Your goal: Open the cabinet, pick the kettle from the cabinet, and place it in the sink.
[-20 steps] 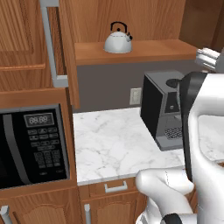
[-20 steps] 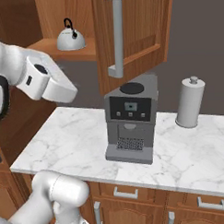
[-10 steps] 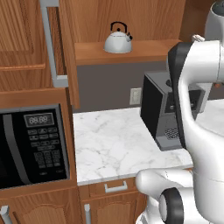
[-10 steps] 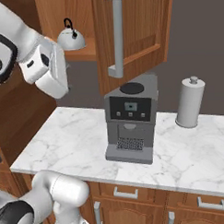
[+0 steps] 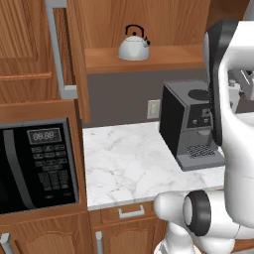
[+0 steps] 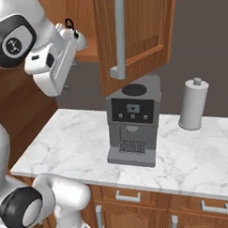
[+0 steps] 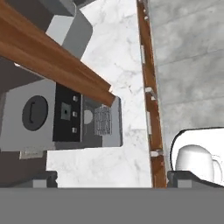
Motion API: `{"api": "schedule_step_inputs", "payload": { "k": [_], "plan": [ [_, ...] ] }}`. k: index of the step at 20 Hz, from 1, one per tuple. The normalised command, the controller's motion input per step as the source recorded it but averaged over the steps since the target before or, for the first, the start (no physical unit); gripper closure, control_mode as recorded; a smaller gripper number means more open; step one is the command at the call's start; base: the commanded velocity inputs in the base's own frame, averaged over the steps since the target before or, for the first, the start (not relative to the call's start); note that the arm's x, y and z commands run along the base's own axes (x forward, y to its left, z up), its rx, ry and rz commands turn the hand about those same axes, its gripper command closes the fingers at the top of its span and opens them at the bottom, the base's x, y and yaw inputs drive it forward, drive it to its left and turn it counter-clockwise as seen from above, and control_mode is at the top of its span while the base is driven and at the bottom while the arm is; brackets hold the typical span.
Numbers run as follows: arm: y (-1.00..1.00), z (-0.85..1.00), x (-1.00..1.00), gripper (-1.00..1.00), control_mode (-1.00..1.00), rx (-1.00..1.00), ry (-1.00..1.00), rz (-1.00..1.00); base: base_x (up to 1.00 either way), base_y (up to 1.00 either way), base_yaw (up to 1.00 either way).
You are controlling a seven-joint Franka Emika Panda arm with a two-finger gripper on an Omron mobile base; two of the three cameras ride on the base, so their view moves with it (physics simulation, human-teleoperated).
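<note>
A: Reddish-brown wood, both doors swung wide: the cabinet (image 5: 144, 59) stands open, its left door (image 5: 59, 54) and right door (image 6: 131, 35) hanging out over the counter. That part of the task looks done.

B: And the kettle (image 5: 133, 45)?

A: It sits on the cabinet's bottom shelf, upright and untouched, well above the marble countertop (image 5: 129, 163) and the black coffee machine (image 6: 132, 122).

B: What has changed in the last second?

A: The arm. A second ago its white forearm was lower, beside the coffee machine; now it has swung up, and in the right base view the hand is raised close to the kettle, partly covering it. The kettle itself has not moved.

B: How does the gripper (image 7: 109, 178) stand?

A: Its jaws are spread wide, with nothing between them. The hand view looks down past the door's edge onto the coffee machine and countertop, so the hand is not yet aimed at the kettle.

B: So what does that mean for the task?

A: Probably a reach toward the shelf is beginning; grasping and carrying to the sink remain.
</note>
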Motion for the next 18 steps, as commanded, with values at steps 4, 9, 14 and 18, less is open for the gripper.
{"api": "schedule_step_inputs", "payload": {
  "k": [4, 9, 14, 18],
  "plan": [
    [0.0, -0.14, 0.3, -1.0, -1.0, 0.02, -0.18, -0.37, 0.0, 0.0, 0.0],
    [0.0, -0.17, 0.3, -1.0, -1.0, 0.0, -0.2, -0.41, 0.0, 0.0, 0.0],
    [-0.07, -0.16, 0.32, -1.0, -1.0, 0.0, -0.12, -0.32, 0.0, 0.0, 0.0],
    [-0.08, -0.03, 0.4, -1.0, -1.0, 0.0, -0.06, -0.24, 0.0, 0.0, 0.0]
  ]
}}
